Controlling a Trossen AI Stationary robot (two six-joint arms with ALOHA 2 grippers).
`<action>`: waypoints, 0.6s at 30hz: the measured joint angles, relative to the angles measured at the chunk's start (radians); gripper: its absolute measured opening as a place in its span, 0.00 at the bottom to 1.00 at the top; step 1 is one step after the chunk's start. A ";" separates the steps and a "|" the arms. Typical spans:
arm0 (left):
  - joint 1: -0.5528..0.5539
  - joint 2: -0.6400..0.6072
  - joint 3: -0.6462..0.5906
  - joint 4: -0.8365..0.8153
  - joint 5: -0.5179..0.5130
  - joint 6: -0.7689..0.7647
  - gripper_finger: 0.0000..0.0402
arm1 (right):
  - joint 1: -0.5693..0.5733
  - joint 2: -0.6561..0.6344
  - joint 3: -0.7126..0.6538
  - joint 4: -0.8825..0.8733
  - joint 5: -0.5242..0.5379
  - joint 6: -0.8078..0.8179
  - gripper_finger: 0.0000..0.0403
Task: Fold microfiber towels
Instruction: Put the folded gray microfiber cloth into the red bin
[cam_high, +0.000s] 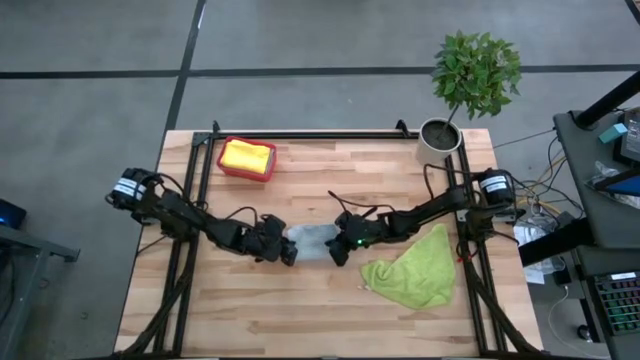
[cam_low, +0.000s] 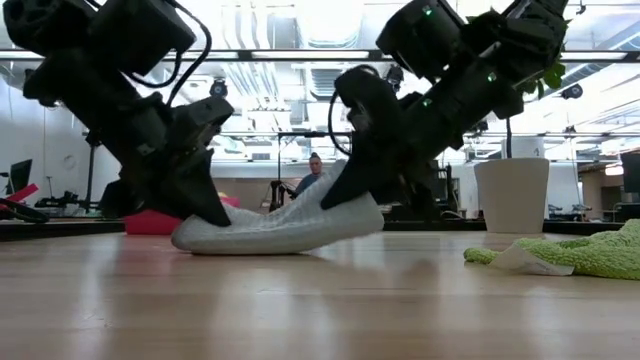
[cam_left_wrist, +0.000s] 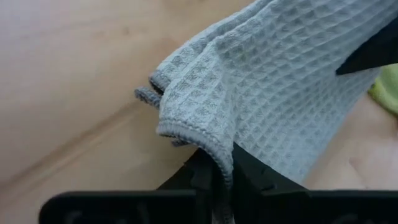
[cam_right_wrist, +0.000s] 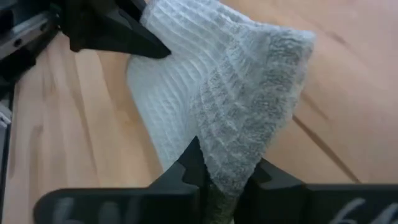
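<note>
Gripping the grey towel (cam_high: 312, 240) at its two ends, both end effectors are closed tightly on the cloth. The left end effector (cam_high: 289, 251) pinches a folded hem, and the right end effector (cam_high: 338, 250) pinches the opposite edge. The towel hangs between them near the middle of the wooden surface (cam_high: 260, 310), with its belly touching the wood in the low view. The fingertips are visible outside the cloth. Beside the right arm a lime green towel (cam_high: 415, 268) lies crumpled. Farther back, a yellow towel (cam_high: 247, 155) fills the red bin (cam_high: 245, 172); how many cloths it holds I cannot tell.
</note>
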 joint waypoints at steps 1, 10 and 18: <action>0.005 -0.011 0.000 -0.003 0.000 0.011 0.04 | -0.001 -0.004 0.000 0.002 0.008 -0.005 0.08; 0.105 -0.216 0.008 -0.195 -0.001 0.199 0.04 | -0.060 -0.015 0.013 0.117 0.014 -0.070 0.08; 0.262 -0.436 0.034 -0.382 0.000 0.447 0.04 | -0.152 -0.008 0.135 0.136 0.014 -0.207 0.08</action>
